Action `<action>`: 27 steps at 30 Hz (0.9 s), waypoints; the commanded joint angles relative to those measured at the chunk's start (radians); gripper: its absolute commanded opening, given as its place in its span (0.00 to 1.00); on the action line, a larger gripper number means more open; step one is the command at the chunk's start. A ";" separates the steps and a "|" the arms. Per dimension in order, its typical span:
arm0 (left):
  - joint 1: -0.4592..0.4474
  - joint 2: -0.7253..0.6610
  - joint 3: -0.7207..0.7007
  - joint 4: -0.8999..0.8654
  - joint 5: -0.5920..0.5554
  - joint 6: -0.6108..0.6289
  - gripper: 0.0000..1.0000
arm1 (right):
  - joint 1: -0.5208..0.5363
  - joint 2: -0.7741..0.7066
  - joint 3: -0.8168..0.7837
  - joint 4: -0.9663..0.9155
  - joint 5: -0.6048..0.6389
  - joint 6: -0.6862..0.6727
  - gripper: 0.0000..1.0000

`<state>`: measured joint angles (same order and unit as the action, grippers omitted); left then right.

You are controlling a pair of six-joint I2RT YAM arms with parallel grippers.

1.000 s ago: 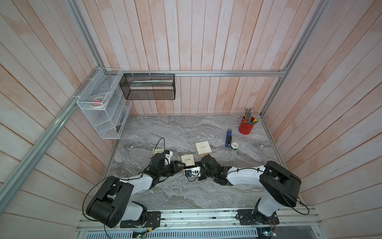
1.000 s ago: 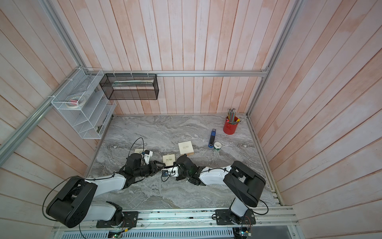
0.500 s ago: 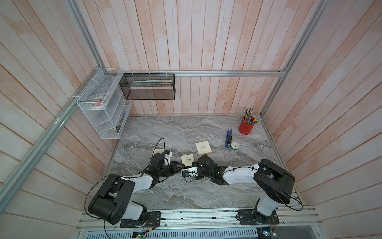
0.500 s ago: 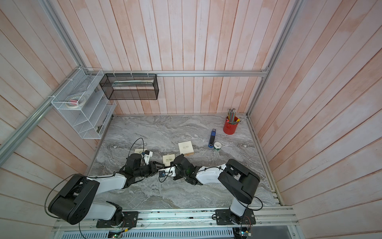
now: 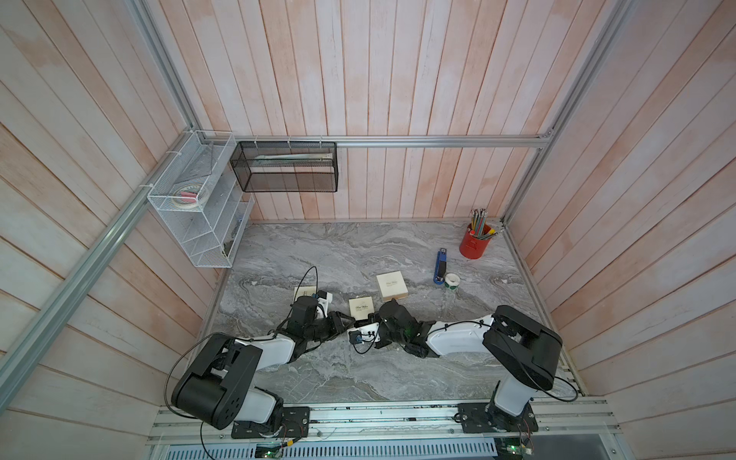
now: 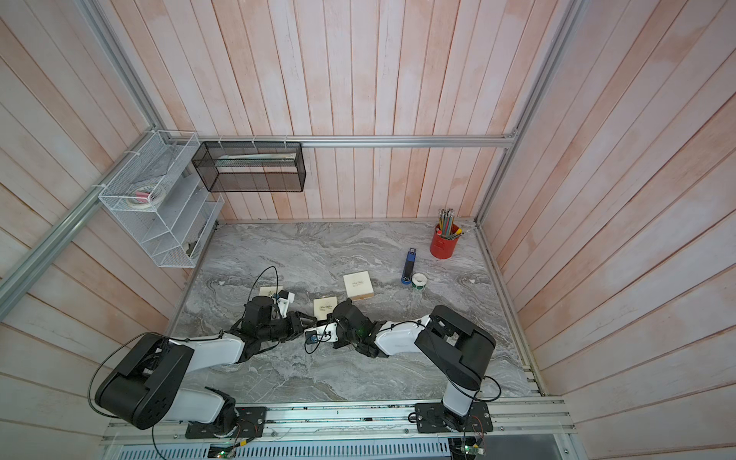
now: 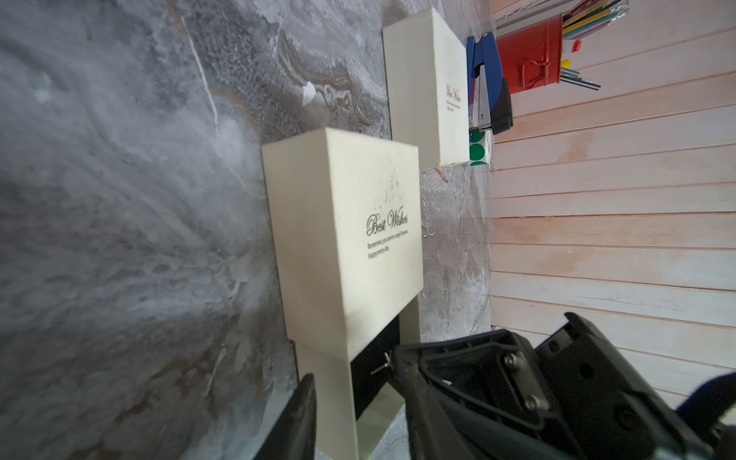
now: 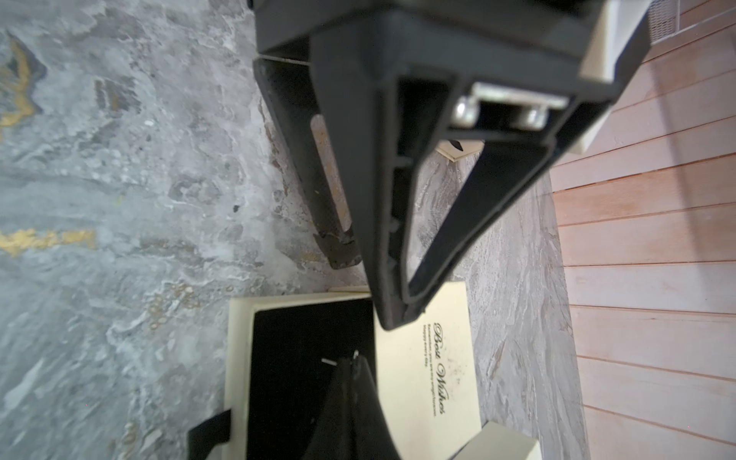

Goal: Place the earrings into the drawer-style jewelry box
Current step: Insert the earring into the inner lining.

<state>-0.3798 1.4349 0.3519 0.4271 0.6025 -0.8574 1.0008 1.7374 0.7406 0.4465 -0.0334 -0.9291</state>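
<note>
Left claw (image 7: 350, 366): spread, astride one side wall of the open drawer (image 7: 330, 390), one finger (image 7: 422, 382) over the black lining, the other (image 7: 298, 418) outside the wall. At the inner fingertip, a small metal earring (image 7: 381, 361) over the lining; contact with lining or finger not discernible.

Right claw (image 8: 392, 318): pressed together, tip at the lid edge of the jewelry box (image 5: 361, 307), just above the drawer opening.

Box cream, lettered "Best Wishes", near the middle of the counter (image 5: 358, 247), drawer out on the near side.

Just far-right of it, a larger cream box (image 5: 392, 285); to the left, behind the left arm, a third cream box (image 5: 301, 292).

Farther right: blue stapler (image 5: 440, 272), sticker roll (image 5: 451, 281) just beside it, red pencil cup (image 5: 476, 243) toward the far right corner.

On the left wall, white wire shelf (image 5: 191, 223); on the far wall, black mesh basket (image 5: 284, 167).
</note>
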 commanded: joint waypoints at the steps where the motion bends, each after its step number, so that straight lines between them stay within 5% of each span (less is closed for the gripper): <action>1: 0.006 0.019 -0.004 0.012 0.013 0.018 0.38 | 0.009 0.017 0.019 0.015 0.019 -0.007 0.00; 27: 0.006 0.054 0.021 0.015 0.026 0.026 0.32 | 0.035 0.047 0.024 -0.021 0.055 -0.057 0.00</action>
<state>-0.3798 1.4784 0.3527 0.4278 0.6216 -0.8562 1.0271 1.7645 0.7452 0.4473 0.0074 -0.9745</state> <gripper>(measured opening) 0.323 0.040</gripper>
